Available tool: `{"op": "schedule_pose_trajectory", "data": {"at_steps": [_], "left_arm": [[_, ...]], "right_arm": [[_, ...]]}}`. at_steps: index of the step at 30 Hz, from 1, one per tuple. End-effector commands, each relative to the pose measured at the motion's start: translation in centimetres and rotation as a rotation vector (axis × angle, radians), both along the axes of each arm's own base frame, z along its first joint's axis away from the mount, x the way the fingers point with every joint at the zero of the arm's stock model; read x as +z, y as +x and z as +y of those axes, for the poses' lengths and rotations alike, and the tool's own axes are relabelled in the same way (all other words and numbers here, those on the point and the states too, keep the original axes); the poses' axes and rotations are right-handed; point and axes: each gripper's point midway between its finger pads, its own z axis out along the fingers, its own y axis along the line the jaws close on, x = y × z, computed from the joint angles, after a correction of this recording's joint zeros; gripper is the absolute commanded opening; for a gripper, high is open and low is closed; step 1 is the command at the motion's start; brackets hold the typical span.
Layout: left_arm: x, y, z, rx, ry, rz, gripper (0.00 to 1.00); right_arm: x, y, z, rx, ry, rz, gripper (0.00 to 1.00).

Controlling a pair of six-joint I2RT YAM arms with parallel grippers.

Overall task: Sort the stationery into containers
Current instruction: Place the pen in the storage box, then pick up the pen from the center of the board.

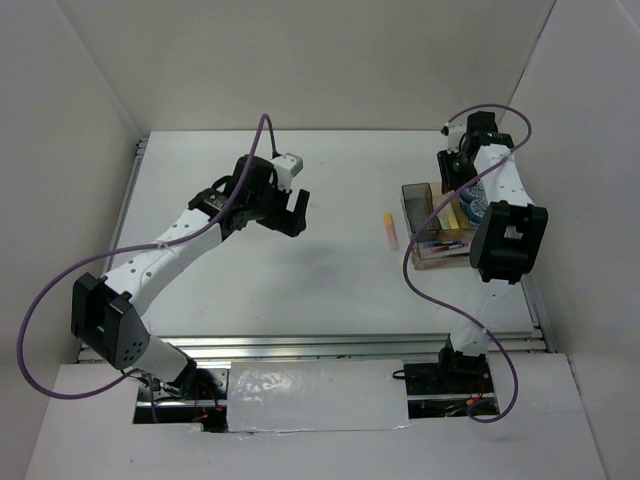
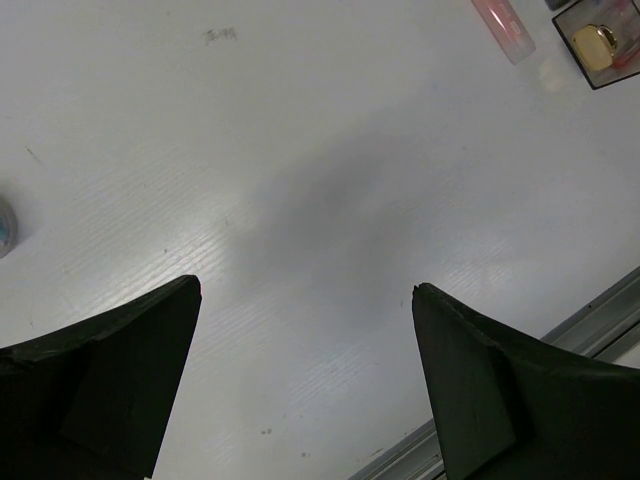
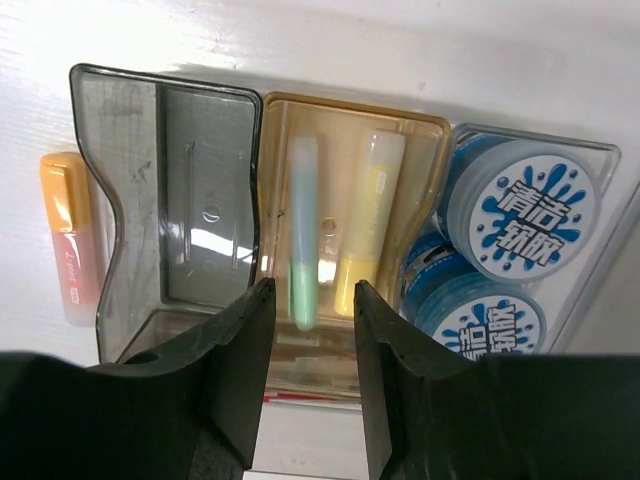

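While L end effector (image 2: 305, 285) hovers spread over table (image 1: 300, 285), R end effector (image 3: 312, 288) – slightly apart – above box (image 3: 205, 150)

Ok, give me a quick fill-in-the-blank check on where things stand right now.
1. The highlighter lying outside the box has an ___ cap.
2. The green highlighter shares its compartment with a ___ one.
3. The left end effector is open and holds ___.
Missing words: orange; yellow; nothing.
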Motion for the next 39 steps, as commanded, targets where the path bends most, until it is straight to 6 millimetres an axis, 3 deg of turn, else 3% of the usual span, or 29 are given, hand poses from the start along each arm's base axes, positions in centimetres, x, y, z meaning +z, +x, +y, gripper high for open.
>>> {"op": "schedule_pose_trajectory", "data": {"at_steps": [1,6,7,9,12,13,17,21,26,30,36,39], "left_arm": [[0.7,0.7,0.8,0.038,-0.028,-0.016,0.99],[0.9,0.9,1.0,0.103,-0.104,-0.008,0.99],[0.5,0.9,1.0,0.111,-0.109,-0.002,0.99],[0.5,1.1,0.6,0.121,-0.135,-0.003,0.99],[0.4,1.6,0.3,0.129,-0.145,0.014,0.99],[0.2,1.8,0.5,0.14,-0.143,0.023,0.99],[0.4,2.4,1.4,0.178,-0.158,0.038,0.99],[0.8,2.6,2.4,0.212,-0.18,0.029,0.99],[0.3,2.4,3.3,0.234,-0.179,0.021,0.99],[0.2,2.4,3.4,0.236,-0.18,0.021,0.99],[-0.3,2.8,3.2,0.238,-0.178,0.042,0.99],[-0.2,3.0,3.0,0.237,-0.182,0.045,0.99]], "right_arm": [[3.9,1.4,0.0,-0.005,-0.026,-0.097,0.45],[7.2,0.1,2.1,0.03,0.026,-0.144,0.45],[8.6,-0.4,3.4,0.054,0.041,-0.168,0.44],[8.7,-1.6,5.4,0.089,0.066,-0.164,0.44],[9.8,-2.7,10.1,0.157,0.083,-0.204,0.43],[10.3,-3.3,12.6,0.202,0.102,-0.209,0.44],[7.9,-4.8,17.3,0.234,0.176,-0.117,0.45],[3.9,-4.7,18.7,0.223,0.148,-0.049,0.51],[1.3,-4.9,20.4,0.235,0.125,0.002,0.6],[-1.0,-4.5,20.0,0.162,0.059,0.034,0.61],[-3.0,-4.7,20.1,0.131,0.03,0.067,0.62],[-4.4,-4.6,19.4,0.028,-0.035,0.093,0.6]]}}
